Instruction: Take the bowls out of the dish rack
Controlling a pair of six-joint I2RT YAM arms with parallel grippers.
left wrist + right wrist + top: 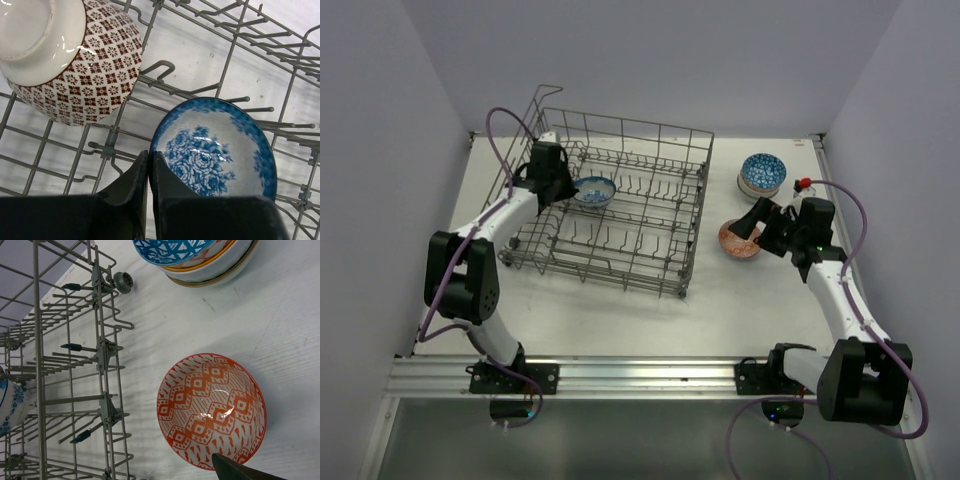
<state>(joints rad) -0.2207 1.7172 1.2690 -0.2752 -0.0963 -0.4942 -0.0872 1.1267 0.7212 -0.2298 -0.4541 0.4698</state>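
The grey wire dish rack [620,215] stands left of centre. My left gripper [563,186] is inside it, shut on the near rim of a blue-and-white floral bowl [595,192]; in the left wrist view the gripper [150,154] pinches that bowl's [220,150] edge. A brown-red patterned bowl [80,65] lies upside down in the rack beside it. My right gripper [760,228] is open just above a red-orange patterned bowl [738,242] that sits upright on the table [211,410]. Only one fingertip [225,465] shows in the right wrist view, over the bowl's near rim.
A stack of bowls with a blue patterned one on top [761,174] stands on the table right of the rack, behind the red bowl; it also shows in the right wrist view [200,260]. The rack's right wall [102,355] is a short gap left of the red bowl.
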